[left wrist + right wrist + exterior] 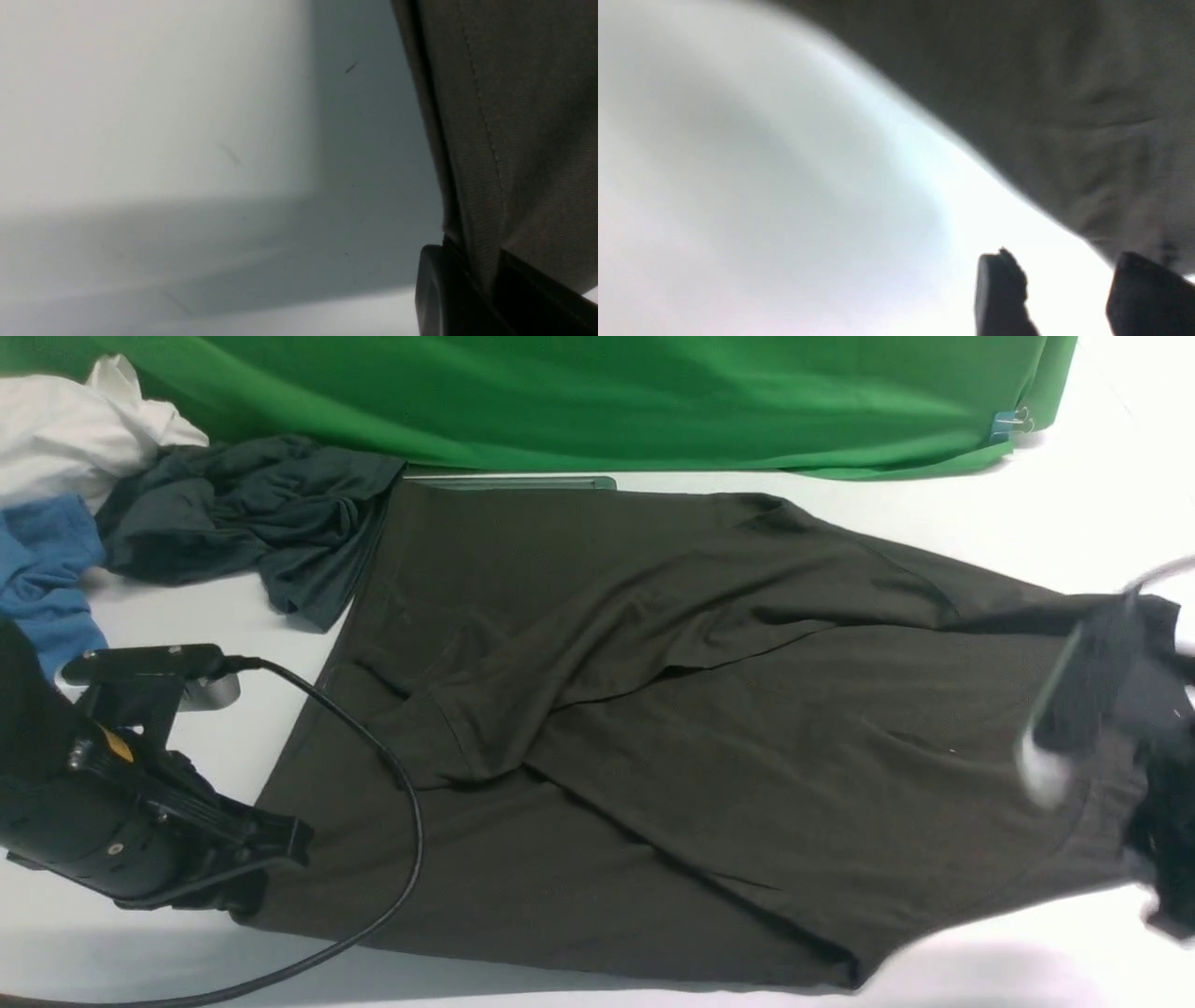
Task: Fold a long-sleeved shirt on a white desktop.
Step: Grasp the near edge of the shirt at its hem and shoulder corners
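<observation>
1. Across the white desktop [1102, 513], the long-sleeved shirt [747, 737] is lying spread wide, with a bunched, wrinkled band running over its middle
2. At the shirt's near left corner, the left gripper [483, 284] is pinching the fabric edge between closed fingers
3. By the shirt's right part, the right gripper [1064, 284] is standing partway open, its fingers apart and holding nothing; blur is hiding whether it is touching the shirt
4. Over the shirt's left part, a black cable [418, 821] is looping
5. Beside the shirt's far left edge, a dark teal-grey garment [243, 513] is lying crumpled; farther left, a blue garment [42, 569] and a white cloth [75, 429] are lying
6. Beyond the shirt's far edge, a green cloth backdrop [560, 401] is hanging, a blue clip [1006, 425] gripping its right end
</observation>
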{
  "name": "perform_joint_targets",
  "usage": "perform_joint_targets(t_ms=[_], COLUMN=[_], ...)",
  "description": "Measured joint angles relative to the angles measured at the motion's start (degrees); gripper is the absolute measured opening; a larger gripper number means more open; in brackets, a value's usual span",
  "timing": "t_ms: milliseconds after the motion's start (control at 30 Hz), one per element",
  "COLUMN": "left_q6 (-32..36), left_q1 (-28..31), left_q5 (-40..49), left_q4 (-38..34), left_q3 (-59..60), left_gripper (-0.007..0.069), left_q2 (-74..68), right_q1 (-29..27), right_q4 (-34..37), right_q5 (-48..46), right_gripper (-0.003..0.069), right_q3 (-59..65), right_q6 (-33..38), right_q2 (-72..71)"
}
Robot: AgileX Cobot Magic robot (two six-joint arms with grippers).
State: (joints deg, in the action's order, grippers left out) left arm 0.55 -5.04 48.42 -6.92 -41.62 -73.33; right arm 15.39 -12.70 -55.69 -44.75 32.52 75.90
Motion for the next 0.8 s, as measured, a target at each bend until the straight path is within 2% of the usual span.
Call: perform_joint_targets(t_ms=[133, 267, 500, 800], left_q6=[-0.23, -0.55, -0.55, -0.55], left_q1=[0.0, 0.0, 0.0, 0.0], left_q5=[-0.01, -0.07, -0.25, -0.25], left_q4=[0.0, 0.0, -0.68, -0.81], left_q3=[0.19, 0.25, 0.25, 0.25], left_gripper=[0.0042, 0.0042, 0.0042, 0.0042], left_q2=[0.0, 0.08, 0.19, 0.19], right_q1=[-0.25, -1.48, -2.13, -2.32], right_q4=[-0.79, -2.22, -2.65, -1.31], right_q5=[10.91, 19.89, 25.31, 28.51], right_gripper=[0.0342, 0.0344, 0.0344, 0.0344], right_q3=[8.4, 11.95, 11.95, 11.97], right_q6=[9.15, 13.16, 18.08, 18.86], right_q2=[1.5, 2.9, 6.51, 9.39])
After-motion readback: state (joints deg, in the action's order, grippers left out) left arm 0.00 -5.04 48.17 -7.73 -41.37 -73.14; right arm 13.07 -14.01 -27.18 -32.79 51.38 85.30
